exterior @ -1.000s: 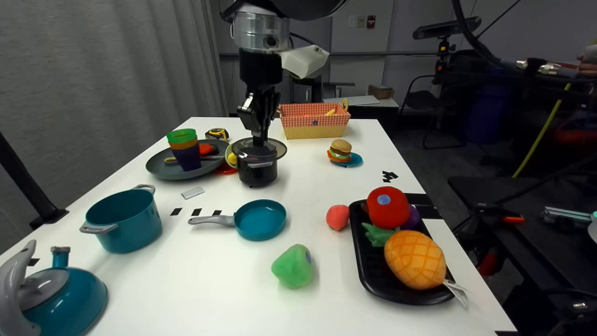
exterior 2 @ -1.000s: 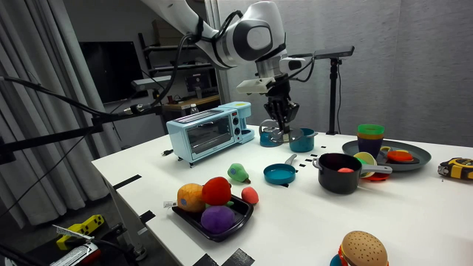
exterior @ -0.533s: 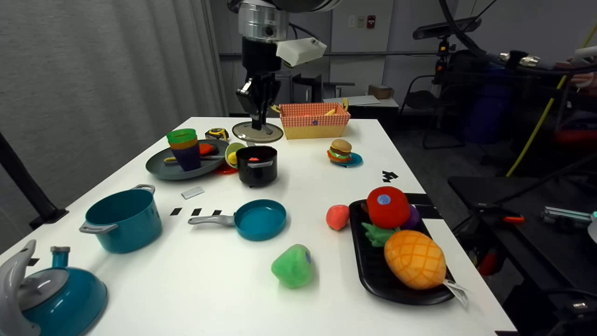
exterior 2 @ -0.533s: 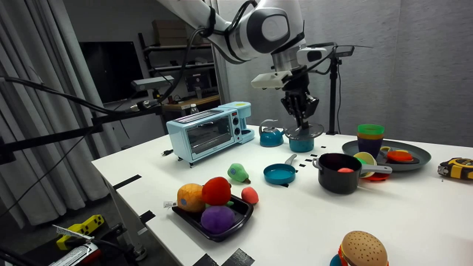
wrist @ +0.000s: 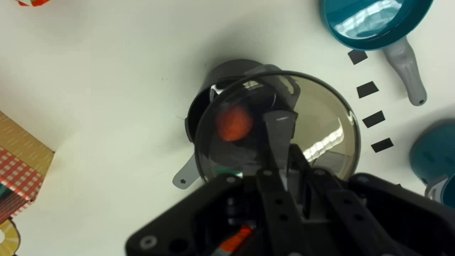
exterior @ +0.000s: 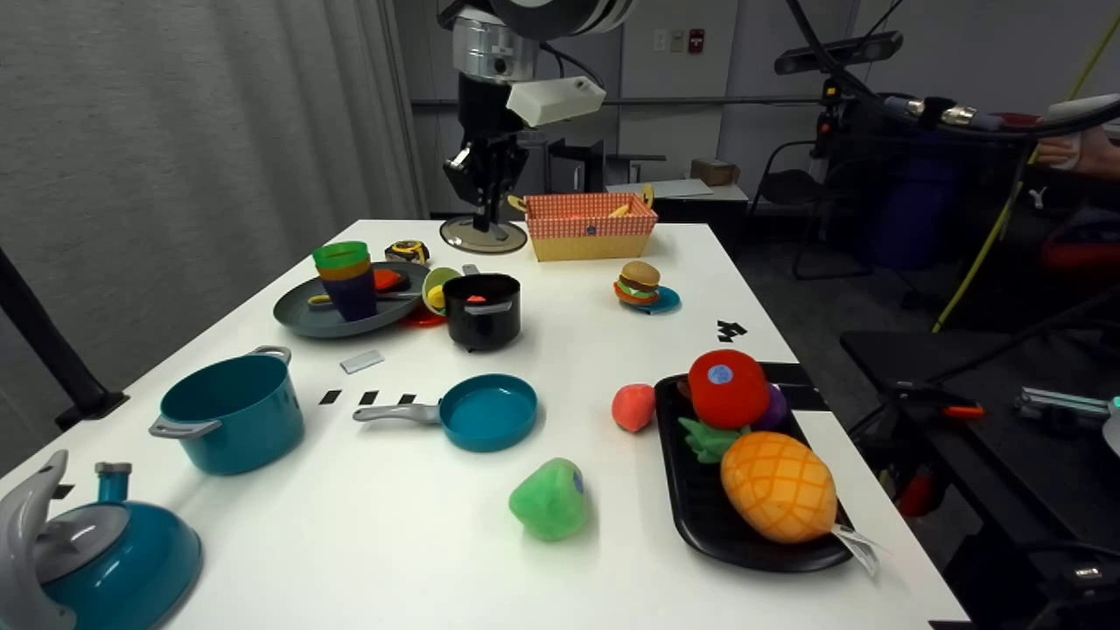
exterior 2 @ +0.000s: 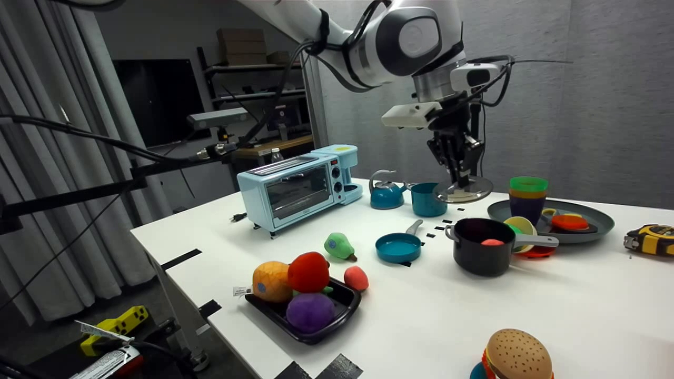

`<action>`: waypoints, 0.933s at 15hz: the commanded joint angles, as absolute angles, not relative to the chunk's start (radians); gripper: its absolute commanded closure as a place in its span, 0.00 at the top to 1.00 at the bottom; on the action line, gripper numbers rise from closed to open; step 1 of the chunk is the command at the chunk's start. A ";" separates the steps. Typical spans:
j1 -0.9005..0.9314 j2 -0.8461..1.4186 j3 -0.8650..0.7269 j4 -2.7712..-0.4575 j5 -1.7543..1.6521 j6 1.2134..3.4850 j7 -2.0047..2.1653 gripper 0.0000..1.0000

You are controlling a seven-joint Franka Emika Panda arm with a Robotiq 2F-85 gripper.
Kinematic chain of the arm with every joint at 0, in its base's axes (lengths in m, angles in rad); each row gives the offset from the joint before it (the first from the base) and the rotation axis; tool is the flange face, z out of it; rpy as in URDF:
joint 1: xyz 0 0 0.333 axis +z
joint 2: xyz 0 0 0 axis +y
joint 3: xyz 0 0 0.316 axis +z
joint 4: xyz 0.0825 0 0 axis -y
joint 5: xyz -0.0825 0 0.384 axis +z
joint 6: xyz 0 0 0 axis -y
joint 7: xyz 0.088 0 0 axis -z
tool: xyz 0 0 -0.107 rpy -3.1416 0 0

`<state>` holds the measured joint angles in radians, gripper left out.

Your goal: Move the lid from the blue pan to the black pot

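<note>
1. Although the see-through lid (exterior 2: pixel 463 196) hangs near the black pot (exterior 2: pixel 480 258), close to level, it is off the rim and not yet seated.
2. The hand (exterior 2: pixel 461 179) grasps the lid by its top, fingers pinched together there.
3. In the wrist view the lid overlaps only part of the pot's mouth; a reddish piece (wrist: pixel 234 123) inside shows through it.
4. The next move, I judge, calls for centring the lid above the pot, lowering it level onto the rim, then letting go.
5. Beside the pot leans a yellow-green bowl (exterior 2: pixel 525 223); whether they touch I cannot tell.
6. Farther out on the worktop (exterior: pixel 394 525), the blue pan (exterior: pixel 488 418) sits uncovered, so lifting off seems done and the transfer is in hand.
</note>
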<state>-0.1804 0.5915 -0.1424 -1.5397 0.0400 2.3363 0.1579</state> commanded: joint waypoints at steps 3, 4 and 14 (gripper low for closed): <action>-0.211 0.680 -0.148 -1.430 0.071 2.341 0.178 0.04; -0.213 0.690 -0.149 -1.422 0.069 2.346 0.179 0.04; -0.221 0.821 -0.150 -1.320 0.071 2.334 0.214 0.04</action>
<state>-0.2143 0.7616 -0.1467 -1.4004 0.0510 2.3392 0.2003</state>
